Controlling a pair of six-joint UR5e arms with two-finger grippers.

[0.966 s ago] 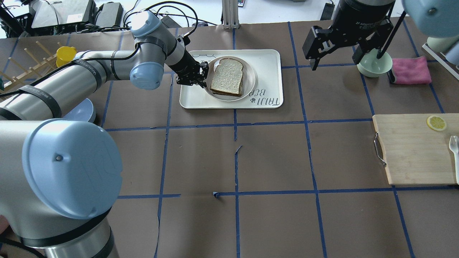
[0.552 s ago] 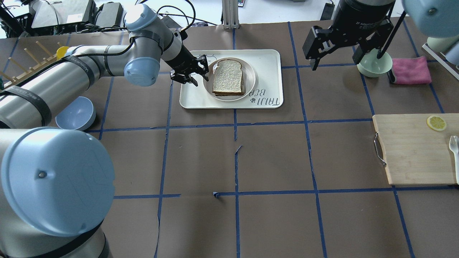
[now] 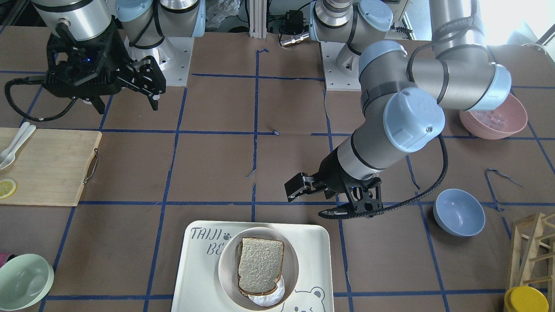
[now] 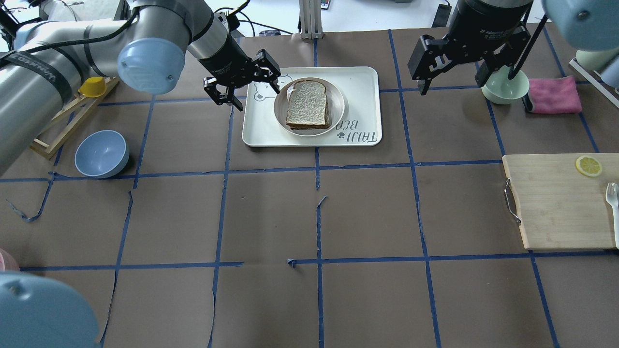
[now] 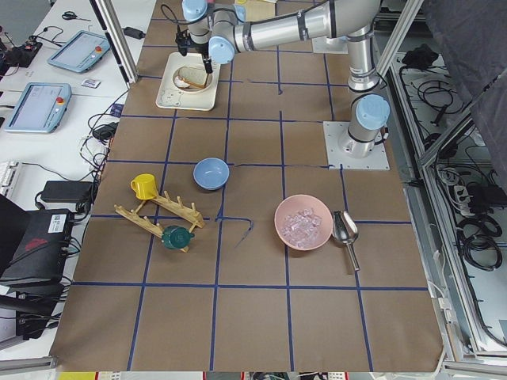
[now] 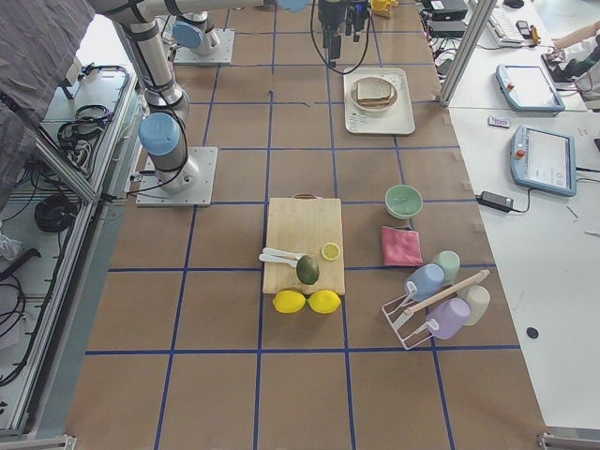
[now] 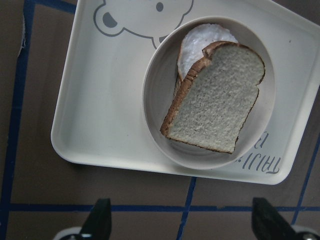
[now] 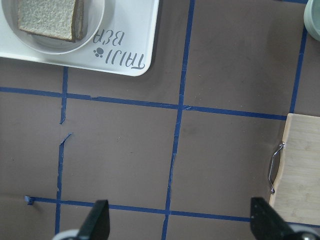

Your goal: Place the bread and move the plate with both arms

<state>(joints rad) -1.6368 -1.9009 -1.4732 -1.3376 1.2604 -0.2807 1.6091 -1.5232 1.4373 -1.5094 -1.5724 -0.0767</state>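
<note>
The bread (image 4: 306,104) lies flat on the round cream plate (image 4: 338,104), over a white slice that sticks out at its rounded end. The plate sits on the bear-print tray (image 4: 360,82). My left gripper (image 4: 249,94) is open and empty. It hovers above the tray's left edge, apart from the plate. In the left wrist view the bread (image 7: 215,97) and plate (image 7: 160,100) lie ahead of the spread fingertips (image 7: 97,220). My right gripper (image 4: 452,87) is open and empty. It hangs high to the right of the tray, near the green bowl (image 4: 505,87).
A blue bowl (image 4: 101,153) and a wooden rack with a yellow cup (image 4: 89,87) stand at the left. A pink cloth (image 4: 553,94) lies at the right. A cutting board (image 4: 556,203) there holds a lemon slice (image 4: 588,166). A pink bowl (image 3: 493,115) sits near the left arm's base.
My left gripper let go of the plate's left rim, opened, and drew back up and to the left. The plate settled flat on the tray. The right arm has not moved.
</note>
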